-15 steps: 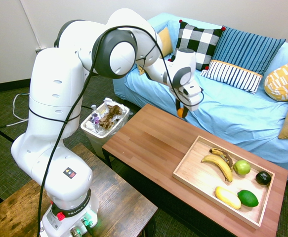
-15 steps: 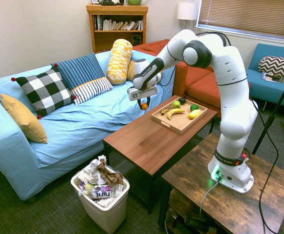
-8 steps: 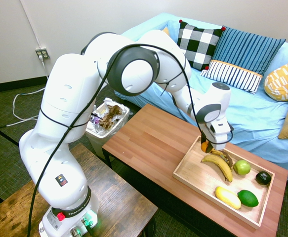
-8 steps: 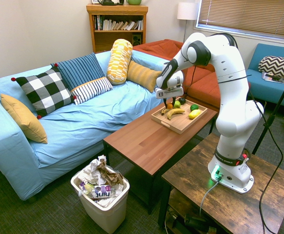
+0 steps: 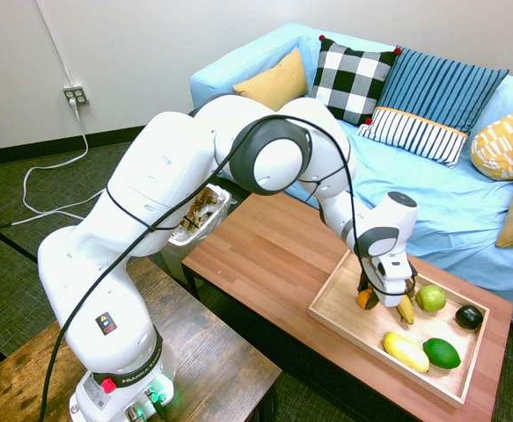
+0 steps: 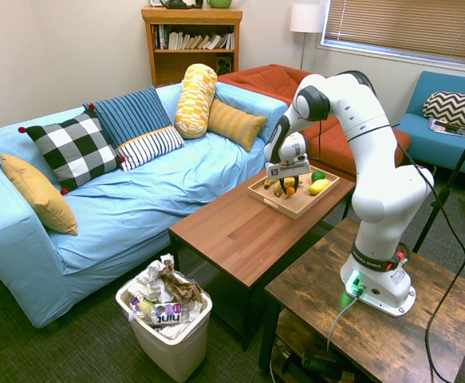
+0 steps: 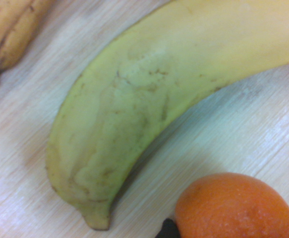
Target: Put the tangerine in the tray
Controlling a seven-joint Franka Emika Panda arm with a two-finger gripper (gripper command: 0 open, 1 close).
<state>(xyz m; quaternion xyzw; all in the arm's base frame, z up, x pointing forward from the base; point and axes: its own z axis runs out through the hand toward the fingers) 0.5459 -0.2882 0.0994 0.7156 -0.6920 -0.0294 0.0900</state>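
The tangerine (image 5: 362,299) is a small orange fruit, and my gripper (image 5: 367,300) is shut on it low inside the tray (image 5: 331,280), near the tray's left end. The tray is light wood with low rims and stands on the right half of the brown table (image 5: 265,251). In the second exterior view the tangerine (image 6: 289,191) shows under the gripper (image 6: 287,190), above the tray (image 6: 294,207). The wrist view shows the tangerine (image 7: 236,208) close to the tray's wooden floor (image 7: 243,124), beside a yellow banana (image 7: 149,109). Whether the fruit touches the floor I cannot tell.
Around the gripper the tray holds bananas (image 5: 405,310), a green apple (image 5: 430,298), a dark avocado (image 5: 469,317), a yellow lemon-like fruit (image 5: 406,352) and a lime (image 5: 442,352). A blue sofa (image 5: 432,189) runs behind the table. A full waste bin (image 6: 165,315) stands at the table's far end.
The arm has swung from the table's sofa-side edge over to the tray and come down into it, carrying the tangerine all the way. The gripper stayed shut.
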